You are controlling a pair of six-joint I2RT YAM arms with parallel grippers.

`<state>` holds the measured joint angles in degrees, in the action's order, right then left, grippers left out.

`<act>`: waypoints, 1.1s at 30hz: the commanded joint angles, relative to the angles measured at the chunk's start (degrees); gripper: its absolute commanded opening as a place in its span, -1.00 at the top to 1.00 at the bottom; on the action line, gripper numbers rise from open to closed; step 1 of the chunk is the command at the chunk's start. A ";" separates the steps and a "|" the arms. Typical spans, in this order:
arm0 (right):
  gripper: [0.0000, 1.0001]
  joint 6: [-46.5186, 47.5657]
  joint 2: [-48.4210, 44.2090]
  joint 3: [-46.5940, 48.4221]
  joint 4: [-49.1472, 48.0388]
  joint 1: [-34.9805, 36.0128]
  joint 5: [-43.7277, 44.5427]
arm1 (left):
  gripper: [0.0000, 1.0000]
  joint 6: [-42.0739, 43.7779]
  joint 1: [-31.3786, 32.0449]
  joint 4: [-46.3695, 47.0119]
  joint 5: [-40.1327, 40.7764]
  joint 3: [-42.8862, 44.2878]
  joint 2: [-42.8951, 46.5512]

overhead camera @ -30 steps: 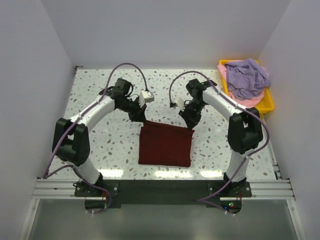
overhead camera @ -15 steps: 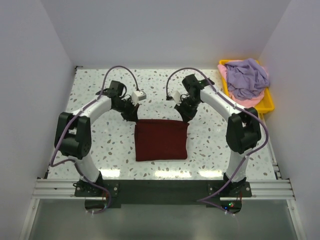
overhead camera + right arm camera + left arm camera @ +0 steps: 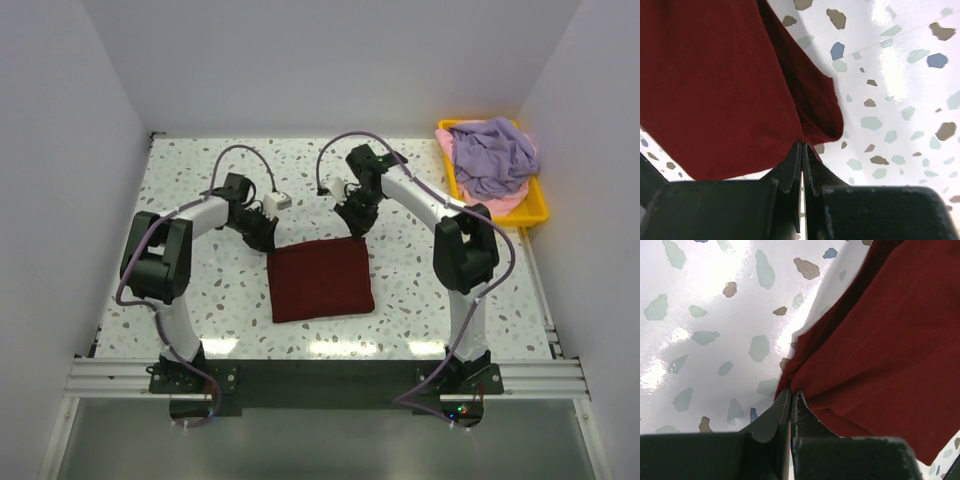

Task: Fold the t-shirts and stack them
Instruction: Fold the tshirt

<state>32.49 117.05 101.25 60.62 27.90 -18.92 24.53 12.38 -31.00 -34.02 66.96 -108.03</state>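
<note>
The dark maroon t-shirt (image 3: 320,280) lies folded as a rough square in the middle of the table. My left gripper (image 3: 263,238) is shut on its far left corner (image 3: 805,385). My right gripper (image 3: 354,228) is shut on its far right corner (image 3: 815,125). The lavender t-shirt (image 3: 492,155) lies crumpled on the pale pink t-shirt (image 3: 508,200) in the yellow tray (image 3: 538,208) at the far right.
The speckled white table (image 3: 200,190) is walled on the left, far and right sides. The yellow tray sits in the far right corner. A metal rail (image 3: 320,375) runs along the near edge with both arm bases.
Both grippers have pulled the maroon shirt's far edge away from the near edge and to the left. The shirt has slid with them and looks squarer.
</note>
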 commanded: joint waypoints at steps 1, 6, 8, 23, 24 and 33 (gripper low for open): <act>1.00 -0.85 3.34 0.35 -1.55 -0.04 0.29 | 1.00 0.60 -0.69 2.35 -1.22 -1.56 3.87; 1.00 -2.25 6.25 -1.93 -5.59 -0.13 -0.16 | 1.00 1.22 -0.61 1.56 -4.47 -2.10 8.70; 1.00 -2.17 7.65 -2.90 -6.04 -0.04 0.89 | 1.00 0.87 -0.69 0.69 -4.91 -1.83 10.20; 1.00 -0.41 6.08 -8.53 -8.94 -0.13 6.26 | 1.00 -0.89 -4.03 0.94 6.59 1.42 3.80; 1.00 -0.41 5.91 -8.44 -8.68 -0.13 6.35 | 1.00 -0.89 -4.03 1.55 6.95 1.42 2.14; 1.00 1.08 2.04 -1.42 0.63 -0.21 3.45 | 1.00 -0.63 -4.47 2.97 9.50 2.21 -0.87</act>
<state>31.62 122.72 96.20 54.94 27.97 -17.41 23.11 9.39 -29.80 -30.44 67.57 -107.92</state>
